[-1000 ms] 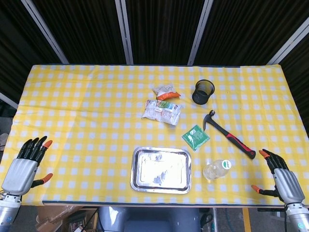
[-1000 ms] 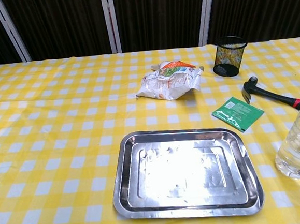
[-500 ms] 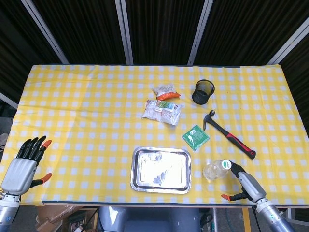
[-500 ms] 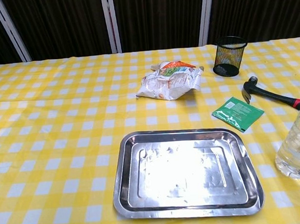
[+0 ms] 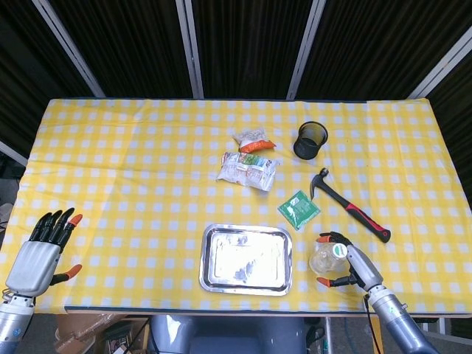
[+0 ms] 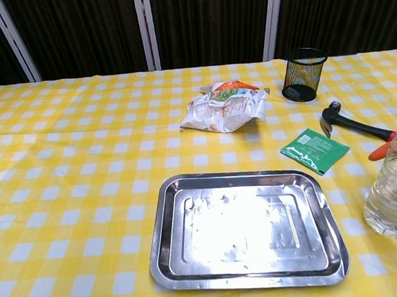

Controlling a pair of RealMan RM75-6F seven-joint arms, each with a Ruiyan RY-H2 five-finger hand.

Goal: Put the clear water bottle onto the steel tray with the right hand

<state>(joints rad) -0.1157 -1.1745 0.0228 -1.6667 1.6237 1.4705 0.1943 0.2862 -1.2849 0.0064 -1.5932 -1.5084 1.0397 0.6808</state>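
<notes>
The right hand [image 5: 345, 265] sits at the water bottle [image 5: 327, 259], its orange-tipped fingers [image 5: 324, 238] spread and curved around the far and near sides of the bottle. From the head view the fingers look to be at the bottle's surface, but whether they press on it firmly enough to hold it cannot be told. The bottle stands upright on the tabletop [image 5: 133, 162], just to the right of the steel tray [image 5: 246, 259] and apart from it; it is not on the tray.

The left hand [image 5: 40, 254] hovers over the near left corner of the tabletop, fingers apart and holding nothing.

In the chest view the bottle [image 6: 396, 191] is cut off by the right edge of the picture, and of the right hand only two orange fingertips [image 6: 380, 152] show, one beside the upper part of the bottle and one low at the edge. The rest of that hand lies outside the view, and the left hand does not show there at all.

Compared with half a second earlier, the right hand has moved in from the bottle's right side and now wraps around it; a second ago it was far off at the right edge of the tabletop. The bottle and tray [image 6: 246, 226] have not shifted.
</notes>
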